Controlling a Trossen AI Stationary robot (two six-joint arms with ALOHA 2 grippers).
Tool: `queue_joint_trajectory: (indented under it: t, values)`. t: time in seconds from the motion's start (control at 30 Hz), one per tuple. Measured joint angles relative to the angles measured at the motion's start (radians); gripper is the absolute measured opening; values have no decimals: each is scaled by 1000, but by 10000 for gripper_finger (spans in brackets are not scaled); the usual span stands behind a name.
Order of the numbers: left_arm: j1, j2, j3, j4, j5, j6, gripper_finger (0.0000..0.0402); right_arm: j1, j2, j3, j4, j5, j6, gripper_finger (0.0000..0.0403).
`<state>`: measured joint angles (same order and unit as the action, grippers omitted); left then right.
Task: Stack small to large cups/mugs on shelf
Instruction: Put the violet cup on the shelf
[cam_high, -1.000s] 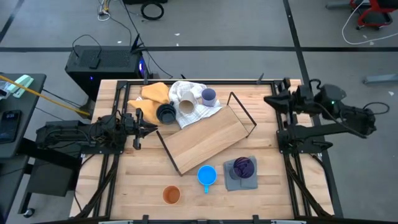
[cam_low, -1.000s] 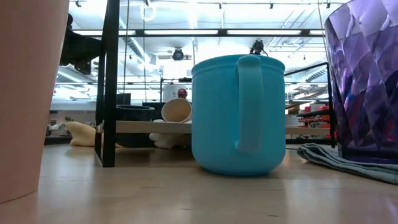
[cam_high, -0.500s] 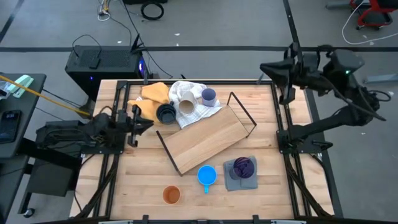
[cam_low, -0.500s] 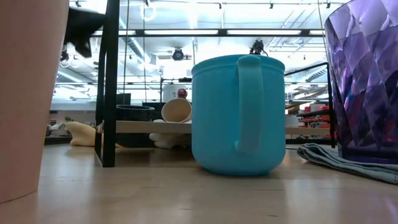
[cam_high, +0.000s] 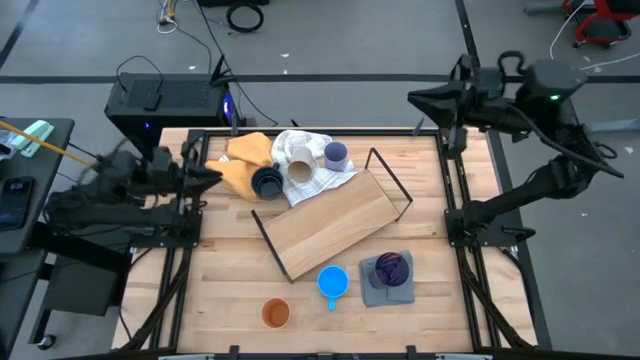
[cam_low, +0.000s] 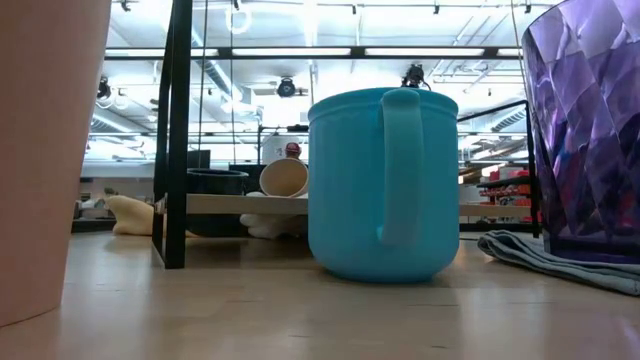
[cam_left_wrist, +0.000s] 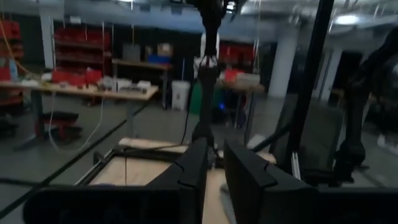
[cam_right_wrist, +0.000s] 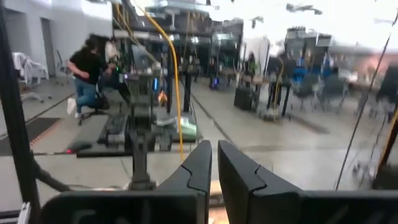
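Observation:
In the high view the shelf (cam_high: 335, 222), a light-wood board in a black wire frame, lies slantwise mid-table. Behind it the dark navy mug (cam_high: 267, 182), the beige cup (cam_high: 298, 172) and the lavender cup (cam_high: 336, 154) sit on or beside the white cloth (cam_high: 300, 150); the beige cup lies on its side. The bright blue mug (cam_high: 333, 282) and the orange cup (cam_high: 276, 313) stand near the near edge. The purple cup (cam_high: 392, 267) stands on a grey cloth. My left gripper (cam_high: 207, 172) hovers at the left edge, slightly open. My right gripper (cam_high: 415, 99) is raised over the far right corner, shut.
A yellow cloth (cam_high: 243, 155) lies by the navy mug. The low view shows the blue mug (cam_low: 382, 180) in front of the shelf's board (cam_low: 250, 204), the orange cup (cam_low: 40, 150) at one side and the purple cup (cam_low: 590, 130) on its grey cloth (cam_low: 545, 255) at the other.
My right arm has risen from its rest beside the table's right edge and swung toward the far edge, its gripper now pointing left above the far right corner. My left arm has lifted and drawn back toward the left edge. No cup has moved.

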<state>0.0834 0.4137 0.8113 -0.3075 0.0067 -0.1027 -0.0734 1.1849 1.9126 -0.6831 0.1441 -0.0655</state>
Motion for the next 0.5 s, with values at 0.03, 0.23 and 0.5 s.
queue_joint_trajectory:
  t: [0.03, 0.23, 0.5]
  values:
    - [0, 41, 58, -49, 7, 8, 62, -14, 2, 0, -17, 0, 28, 34]
    - [0, 276, 377, -189, 21, 85, 68, -68, 5, 0, -13, 1, 131, 34]
    - [8, 484, 564, -92, 21, 175, 62, -123, 58, -4, 86, -26, 22, 34]
